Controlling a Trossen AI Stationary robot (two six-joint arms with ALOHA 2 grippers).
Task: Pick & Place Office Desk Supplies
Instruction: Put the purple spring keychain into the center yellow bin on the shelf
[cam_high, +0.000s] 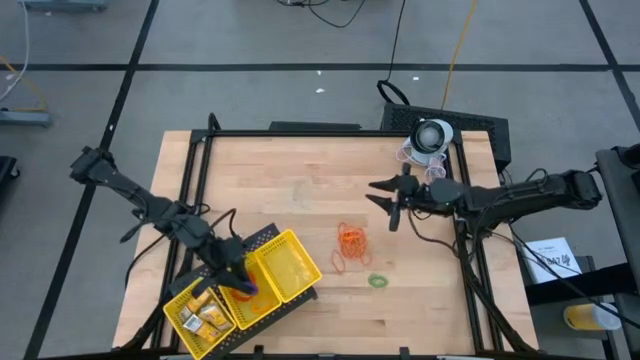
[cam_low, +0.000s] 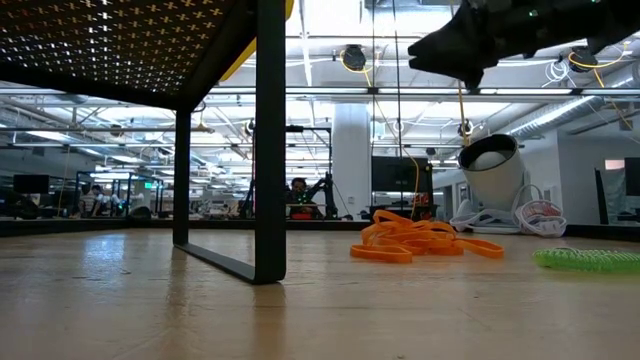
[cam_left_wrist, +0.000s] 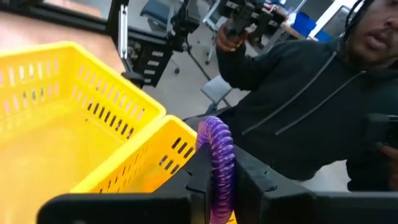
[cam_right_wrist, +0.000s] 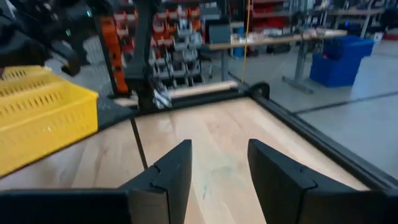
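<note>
Purple ring (cam_left_wrist: 217, 163) pinched upright between left gripper (cam_high: 236, 277) jaws above yellow tray (cam_high: 292, 250), likely for release; right gripper (cam_high: 385, 198) jaws part open, empty, aloft.

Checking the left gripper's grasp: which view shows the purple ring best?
The left wrist view: the purple ring is clear in it, pinched in the left gripper. The high view shows a purple speck; other views show nothing.
</note>
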